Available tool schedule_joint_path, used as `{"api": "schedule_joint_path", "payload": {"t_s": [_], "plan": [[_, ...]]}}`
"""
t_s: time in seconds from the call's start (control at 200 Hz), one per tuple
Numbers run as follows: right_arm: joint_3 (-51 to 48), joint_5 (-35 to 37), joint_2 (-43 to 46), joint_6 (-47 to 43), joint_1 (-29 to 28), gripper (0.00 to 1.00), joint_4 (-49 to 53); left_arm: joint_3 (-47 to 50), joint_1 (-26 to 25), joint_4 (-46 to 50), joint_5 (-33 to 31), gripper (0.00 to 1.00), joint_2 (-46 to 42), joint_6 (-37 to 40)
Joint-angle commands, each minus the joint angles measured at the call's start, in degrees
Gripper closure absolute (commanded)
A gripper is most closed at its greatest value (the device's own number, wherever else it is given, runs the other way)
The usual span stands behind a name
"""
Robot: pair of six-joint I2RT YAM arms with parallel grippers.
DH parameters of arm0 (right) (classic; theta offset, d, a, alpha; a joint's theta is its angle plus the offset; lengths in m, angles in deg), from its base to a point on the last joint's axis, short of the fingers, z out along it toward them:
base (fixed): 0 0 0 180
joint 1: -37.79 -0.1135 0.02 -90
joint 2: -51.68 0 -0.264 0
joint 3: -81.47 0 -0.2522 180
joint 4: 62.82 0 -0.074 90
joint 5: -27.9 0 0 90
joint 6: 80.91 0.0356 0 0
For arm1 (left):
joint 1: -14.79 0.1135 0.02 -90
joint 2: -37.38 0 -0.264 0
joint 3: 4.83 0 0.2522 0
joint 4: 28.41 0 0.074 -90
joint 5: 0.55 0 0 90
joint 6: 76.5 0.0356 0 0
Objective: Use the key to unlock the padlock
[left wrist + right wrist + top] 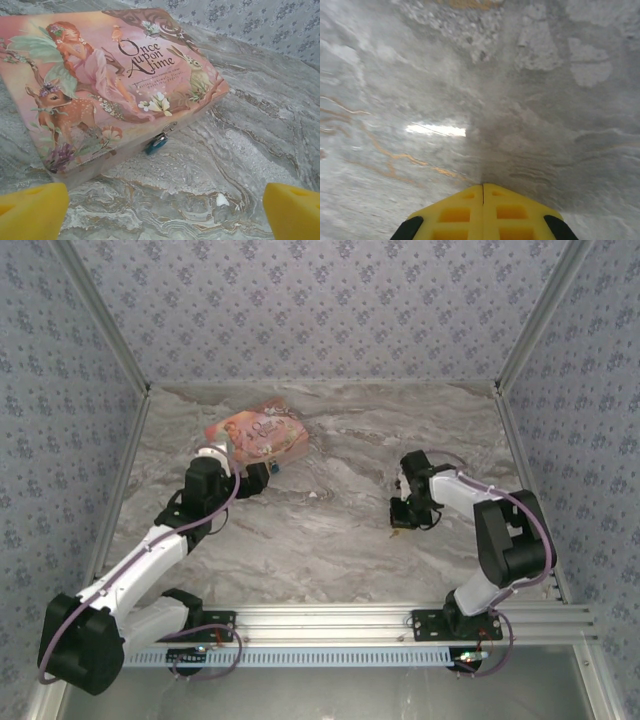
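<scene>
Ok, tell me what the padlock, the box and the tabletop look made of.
Padlock: blue glossy body, probably painted metal, with a thin silvery metal-looking shackle. Box: likely card or thin wood, matte printed picture on the lid. Tabletop: marble-patterned, slightly shiny; stone or laminate, can't tell.

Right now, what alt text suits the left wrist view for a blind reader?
A large flat pink box printed with a fairy and fawn lies on a grey marbled table, a tiny blue padlock at its front edge. Yellow fingertips of the open left claw frame the bottom corners.
</scene>
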Motion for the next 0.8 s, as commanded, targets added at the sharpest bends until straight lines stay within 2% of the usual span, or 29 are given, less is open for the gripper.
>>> {"api": "schedule_joint_path", "payload": {"t_s": [0.0,0.105,0.19,0.385,0.565,0.705,0.794], "plan": [[-2.56,-10.35,3.28,5.82,1.80,1.00,-7.01,-3.11,-0.24,0.27,2.12,0.01,-0.50,-1.99],[-5.02,-16.01,5.54,12.03,3.90,1.00,-13.04,-4.50,-0.58,0.12,5.08,0.01,1.04,-7.11],[-6.22,-17.95,7.29,16.81,4.73,1.00,-16.60,-5.42,-1.41,-1.33,7.70,0.01,3.00,-12.47],[-6.35,-18.81,12.19,27.07,5.12,1.00,-23.16,-7.10,-4.45,-11.06,14.81,0.02,9.55,-22.38],[-6.23,-17.39,17.43,39.09,5.03,1.00,-33.39,-10.20,-7.47,-22.31,17.02,0.04,15.88,-30.02],[-4.95,-15.22,18.62,49.02,4.18,1.00,-41.63,-11.92,-9.05,-29.65,15.34,0.05,21.13,-44.84],[-2.61,-12.82,18.46,52.51,2.50,1.00,-43.24,-12.28,-10.27,-34.61,13.32,0.09,23.91,-54.91]]}}
